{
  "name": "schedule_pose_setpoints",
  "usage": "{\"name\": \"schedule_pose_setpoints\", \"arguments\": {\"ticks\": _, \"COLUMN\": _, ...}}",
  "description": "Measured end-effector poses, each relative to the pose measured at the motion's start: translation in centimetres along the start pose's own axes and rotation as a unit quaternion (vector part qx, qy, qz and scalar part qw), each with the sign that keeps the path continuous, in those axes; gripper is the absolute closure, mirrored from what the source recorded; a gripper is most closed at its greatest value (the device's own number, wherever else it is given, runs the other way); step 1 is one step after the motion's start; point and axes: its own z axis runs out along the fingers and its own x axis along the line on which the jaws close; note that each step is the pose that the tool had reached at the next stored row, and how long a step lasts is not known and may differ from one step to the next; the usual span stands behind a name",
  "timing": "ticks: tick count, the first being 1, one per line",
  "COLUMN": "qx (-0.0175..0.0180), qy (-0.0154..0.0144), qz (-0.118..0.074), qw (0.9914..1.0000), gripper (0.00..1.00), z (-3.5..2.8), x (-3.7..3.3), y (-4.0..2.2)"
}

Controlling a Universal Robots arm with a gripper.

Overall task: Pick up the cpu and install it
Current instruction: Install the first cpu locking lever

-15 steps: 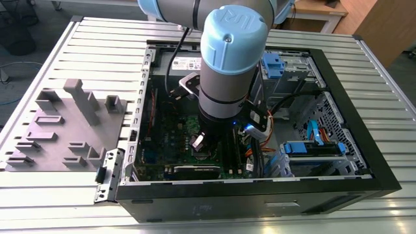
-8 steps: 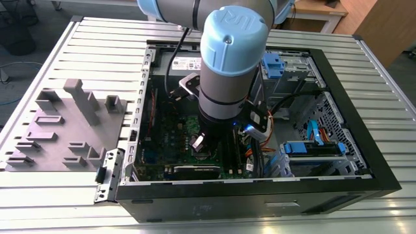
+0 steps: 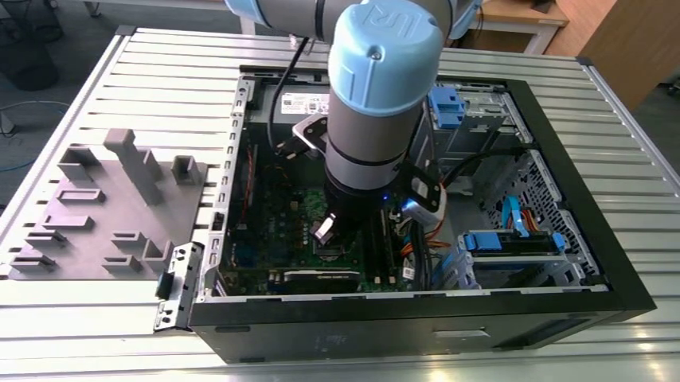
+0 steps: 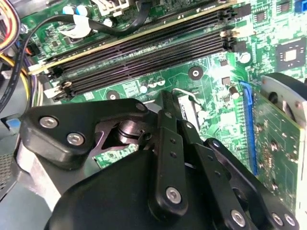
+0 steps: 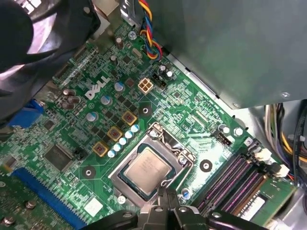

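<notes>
The cpu [image 5: 146,169], a small silvery-grey square chip, lies flat in the metal-framed socket [image 5: 125,161] of the green motherboard [image 5: 72,139]. In the first wrist view my gripper [image 5: 166,193] hangs just beside the socket's edge, its black fingers close together with nothing between them. Seen in the exterior view, the gripper [image 3: 327,229] reaches down into the open computer case [image 3: 425,318] above the motherboard [image 3: 302,211]. The black linkage of the gripper [image 4: 166,99] covers the socket area in the second wrist view, and the cpu is hidden there.
A grey moulded tray [image 3: 95,211] lies on the slatted table at the exterior view's left. Dark memory slots [image 4: 144,52] run beside the socket. A blue slot [image 5: 43,194], cable bundles [image 5: 146,33] and a grey metal box [image 5: 230,48] crowd the case.
</notes>
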Motion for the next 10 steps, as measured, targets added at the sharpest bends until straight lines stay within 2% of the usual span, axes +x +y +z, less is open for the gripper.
{"name": "schedule_pose_setpoints", "arguments": {"ticks": 5, "qx": -0.0007, "qy": -0.0006, "qz": 0.000, "qw": 1.00000, "gripper": 0.89, "z": -0.05, "x": 0.26, "y": -0.29}}
{"name": "schedule_pose_setpoints", "arguments": {"ticks": 10, "qx": -0.0049, "qy": -0.0063, "qz": 0.000, "qw": 0.99997, "gripper": 0.89, "z": 0.09, "x": 0.45, "y": -0.49}}
